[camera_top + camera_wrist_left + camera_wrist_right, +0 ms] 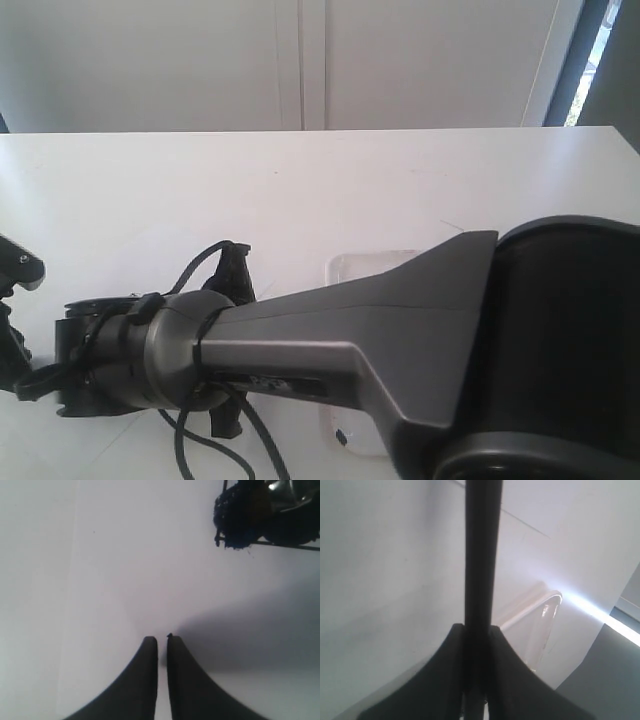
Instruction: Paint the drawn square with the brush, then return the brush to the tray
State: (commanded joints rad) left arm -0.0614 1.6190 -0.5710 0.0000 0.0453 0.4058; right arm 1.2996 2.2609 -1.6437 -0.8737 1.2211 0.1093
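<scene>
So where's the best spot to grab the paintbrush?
Grip the brush on its slim black handle, pinching from both long sides, away from the silver ferrule. It's straight and thin, so the right gripper clamps it squarely.

Robot lab: white table (300, 190); plain wall panels (150, 60)

The right arm (400, 330) reaches low across the front from a fat black joint on the right, its grey link tapering toward the left side, where the wrist (170, 350) sits wrapped in black cables (200, 262). The right gripper (479, 630) has its jaws clamped on the brush (481, 555) — the black handle runs straight out between them. The left gripper (162, 641) hangs with its jaws drawn almost together — only a sliver of gap between them
</scene>
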